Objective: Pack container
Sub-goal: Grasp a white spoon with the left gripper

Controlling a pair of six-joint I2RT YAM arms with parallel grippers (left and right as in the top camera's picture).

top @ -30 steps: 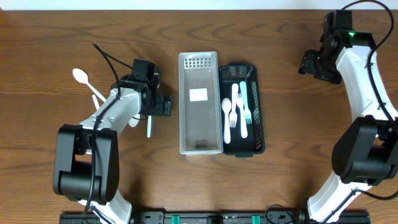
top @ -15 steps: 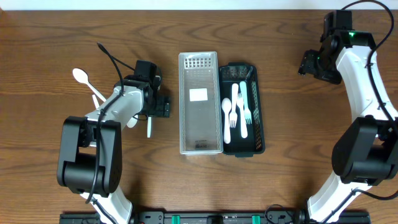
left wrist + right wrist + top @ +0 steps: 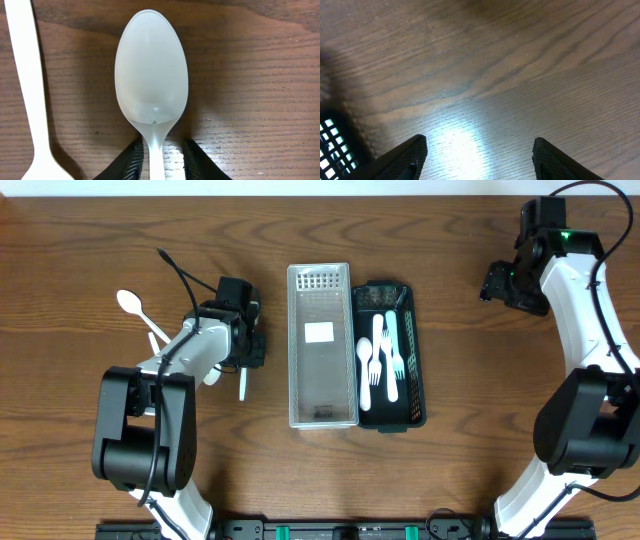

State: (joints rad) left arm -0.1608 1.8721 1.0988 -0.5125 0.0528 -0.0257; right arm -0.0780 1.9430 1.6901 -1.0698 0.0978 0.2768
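Wooden table (image 3: 450,480): left gripper (image 3: 162,152) jaws stood narrow, flanking the spoon (image 3: 151,70) neck without gripping; right gripper (image 3: 479,157) jaws stood wide, empty.

Left arm (image 3: 192,352): white links, black joints, base housing black; left cable (image 3: 176,270) black, looped. Right arm (image 3: 572,292): same finish; green light (image 3: 563,235) on upper joint; right cable (image 3: 597,280) black. Left gripper (image 3: 162,146), right gripper (image 3: 479,142): fingers (image 3: 400,157) matte black, tapered.
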